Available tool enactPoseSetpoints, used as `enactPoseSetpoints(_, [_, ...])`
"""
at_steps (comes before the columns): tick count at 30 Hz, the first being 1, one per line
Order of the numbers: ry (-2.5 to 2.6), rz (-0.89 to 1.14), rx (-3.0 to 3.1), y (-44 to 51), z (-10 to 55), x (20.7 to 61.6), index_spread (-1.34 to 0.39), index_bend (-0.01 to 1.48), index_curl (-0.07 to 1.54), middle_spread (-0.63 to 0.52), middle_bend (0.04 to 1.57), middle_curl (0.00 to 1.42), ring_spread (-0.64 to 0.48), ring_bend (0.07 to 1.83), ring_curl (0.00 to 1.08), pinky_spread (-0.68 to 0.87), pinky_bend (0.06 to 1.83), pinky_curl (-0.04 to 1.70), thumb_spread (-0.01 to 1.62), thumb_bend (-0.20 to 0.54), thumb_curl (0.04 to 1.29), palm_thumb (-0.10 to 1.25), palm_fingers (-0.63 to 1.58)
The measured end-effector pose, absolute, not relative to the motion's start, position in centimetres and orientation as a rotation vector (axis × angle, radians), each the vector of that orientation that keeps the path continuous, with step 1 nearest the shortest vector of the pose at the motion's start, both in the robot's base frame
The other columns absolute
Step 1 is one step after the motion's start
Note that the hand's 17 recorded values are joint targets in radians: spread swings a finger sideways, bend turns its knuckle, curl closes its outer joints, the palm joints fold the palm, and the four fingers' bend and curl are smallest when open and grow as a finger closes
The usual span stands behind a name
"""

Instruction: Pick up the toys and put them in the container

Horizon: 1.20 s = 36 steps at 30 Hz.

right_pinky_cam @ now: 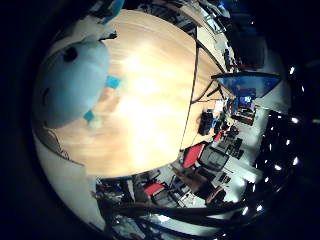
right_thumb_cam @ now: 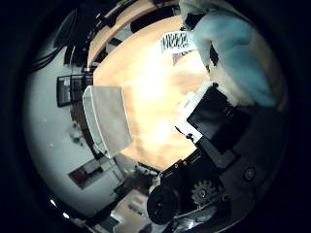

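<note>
A light blue plush toy (right_pinky_cam: 68, 82) with a black eye and teal patches fills one side of the right little finger side palm view, close to the palm and above the wooden table (right_pinky_cam: 155, 100). In the right thumb side palm view the same toy (right_thumb_cam: 238, 53) lies against my right hand (right_thumb_cam: 216, 118), whose white and black fingers curl against it. A pale grey open container (right_thumb_cam: 107, 118) stands on the table near its edge, away from the hand. A small striped thing (right_thumb_cam: 175, 41) lies on the table beyond the toy.
The table's edge (right_pinky_cam: 190, 110) drops to a room with red chairs (right_pinky_cam: 195, 155) and desks. A dark monitor (right_thumb_cam: 73, 89) stands off the table beside the container.
</note>
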<state>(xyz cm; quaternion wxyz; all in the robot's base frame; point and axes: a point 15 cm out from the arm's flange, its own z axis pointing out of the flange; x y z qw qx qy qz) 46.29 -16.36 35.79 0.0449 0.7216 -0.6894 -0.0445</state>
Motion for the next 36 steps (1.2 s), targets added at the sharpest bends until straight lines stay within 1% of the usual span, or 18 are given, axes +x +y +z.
enactPoseSetpoints(7, [-2.034, -0.105, 2.349, -9.6, 40.1, 45.7, -0.57, 0.41, 0.83, -0.44, 0.7, 0.87, -0.31, 1.19, 0.54, -0.59, 1.22, 0.42, 1.03, -0.008, 0.8, 1.14, 1.13])
enactPoseSetpoints(16, [-1.902, -0.072, 2.502, 0.9, 43.4, 44.6, -0.58, 0.35, 0.87, -0.45, 0.69, 0.88, -0.32, 1.19, 0.54, -0.59, 1.21, 0.43, 1.04, -0.006, 0.81, 1.14, 1.13])
enactPoseSetpoints(22, [-1.795, -0.068, 2.578, 7.6, 44.2, 43.2, -0.6, 0.3, 0.89, -0.45, 0.68, 0.89, -0.32, 1.19, 0.54, -0.59, 1.21, 0.43, 1.05, -0.01, 0.82, 1.13, 1.13])
enactPoseSetpoints(36, [-1.577, -0.058, 2.717, 19.3, 44.7, 39.0, -0.64, 0.22, 0.95, -0.46, 0.67, 0.9, -0.32, 1.18, 0.54, -0.59, 1.19, 0.43, 1.07, -0.008, 0.81, 1.13, 1.14])
